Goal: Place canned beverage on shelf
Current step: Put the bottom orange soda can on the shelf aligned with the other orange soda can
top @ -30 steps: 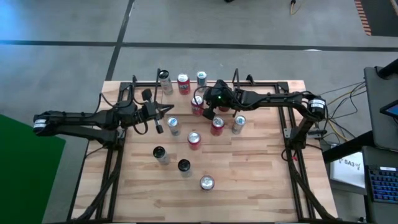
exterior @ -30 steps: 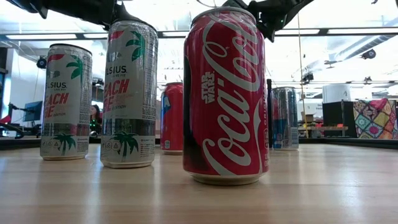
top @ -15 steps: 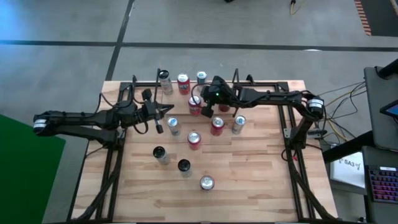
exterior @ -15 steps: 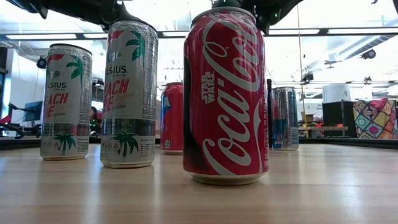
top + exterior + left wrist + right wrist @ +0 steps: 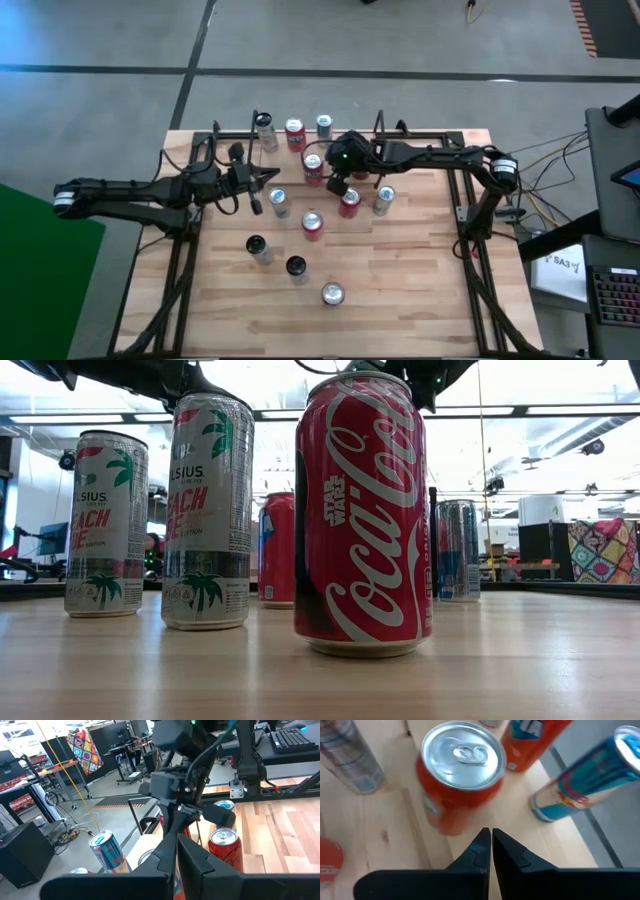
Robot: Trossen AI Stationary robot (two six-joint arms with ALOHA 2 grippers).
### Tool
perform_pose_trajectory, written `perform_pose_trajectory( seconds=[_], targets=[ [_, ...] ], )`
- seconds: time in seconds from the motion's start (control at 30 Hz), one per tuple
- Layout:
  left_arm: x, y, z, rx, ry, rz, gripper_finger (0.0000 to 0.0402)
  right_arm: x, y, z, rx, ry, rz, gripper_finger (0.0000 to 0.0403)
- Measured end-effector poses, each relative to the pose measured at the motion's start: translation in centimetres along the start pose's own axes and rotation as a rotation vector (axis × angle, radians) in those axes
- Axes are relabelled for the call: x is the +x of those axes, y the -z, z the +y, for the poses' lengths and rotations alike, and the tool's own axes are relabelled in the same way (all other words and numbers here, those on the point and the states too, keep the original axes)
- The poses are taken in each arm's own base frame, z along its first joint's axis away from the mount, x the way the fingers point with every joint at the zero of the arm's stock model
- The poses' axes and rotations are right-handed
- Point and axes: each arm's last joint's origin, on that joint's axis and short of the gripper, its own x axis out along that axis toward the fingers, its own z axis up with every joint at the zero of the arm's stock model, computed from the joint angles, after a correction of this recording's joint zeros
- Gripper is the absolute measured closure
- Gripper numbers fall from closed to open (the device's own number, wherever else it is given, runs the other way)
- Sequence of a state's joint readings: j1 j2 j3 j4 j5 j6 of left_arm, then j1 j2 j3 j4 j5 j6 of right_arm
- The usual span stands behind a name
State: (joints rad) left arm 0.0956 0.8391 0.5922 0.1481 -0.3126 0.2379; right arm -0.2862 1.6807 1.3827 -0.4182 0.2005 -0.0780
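The right gripper point(image 5: 322, 172), jaws closed and empty, pushes a red can point(image 5: 461, 775) left along the table near the shelf point(image 5: 300, 131). The left gripper point(image 5: 268, 178), jaws closed, waits left of that can.

Red can point(image 5: 313, 166): silver lid, tab intact, upright on the table point(image 5: 400, 260), not lifted. It stood just in front of the shelf point(image 5: 236, 131), a narrow black-rod rack along the table's far edge, with upright loop ends. Three other cans point(image 5: 294, 131) already stood on the bare table near its far edge. I could not tell whether the red can touched the front rod, probably not.
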Motion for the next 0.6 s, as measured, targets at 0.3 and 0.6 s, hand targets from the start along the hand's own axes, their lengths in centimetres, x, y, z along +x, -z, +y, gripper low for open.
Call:
perform_pose_trajectory(
  seconds=[0.3,0.6],
  targets=[
    [0.0,0.0,0.0,0.0,0.0,0.0,0.0402,1.2,-0.2,0.7,-0.011,-0.029,-0.04,0.0394],
    [0.0,0.0,0.0,0.008,0.0,0.0,0.0402,1.1,-1.1,0.7,-0.003,-0.025,-0.134,0.0394]
  ],
)
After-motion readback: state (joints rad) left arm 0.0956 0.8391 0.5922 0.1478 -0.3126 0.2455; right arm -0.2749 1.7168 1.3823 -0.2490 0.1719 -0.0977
